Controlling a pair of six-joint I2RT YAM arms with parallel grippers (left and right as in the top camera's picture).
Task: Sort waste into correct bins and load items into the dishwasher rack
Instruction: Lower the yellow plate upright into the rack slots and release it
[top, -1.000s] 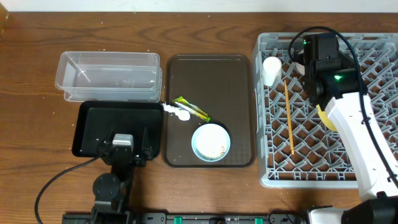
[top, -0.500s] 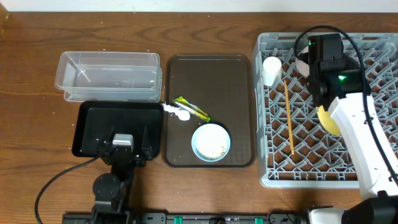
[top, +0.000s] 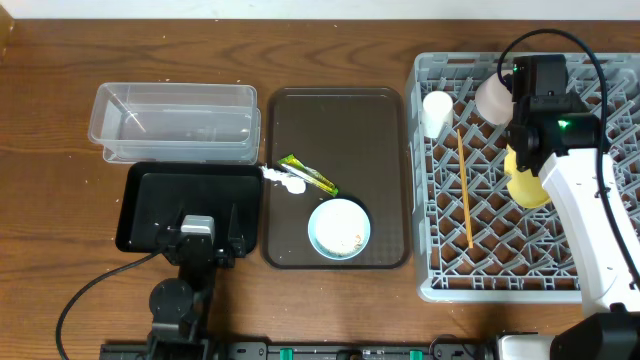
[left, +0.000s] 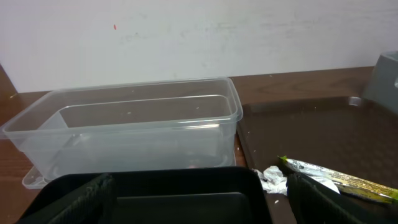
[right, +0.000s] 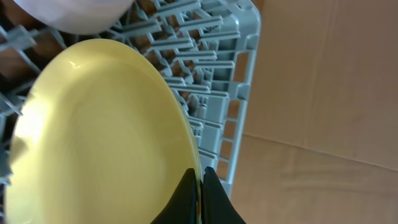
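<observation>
Overhead, right arm (top: 578, 195) hides most of the yellow plate (top: 526, 186).

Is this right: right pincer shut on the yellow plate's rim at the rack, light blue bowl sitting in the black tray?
No. The light blue bowl sits on the dark brown tray, as the overhead view shows. The rest holds: right pincer shut on the rim of the yellow plate at the rack.
</observation>
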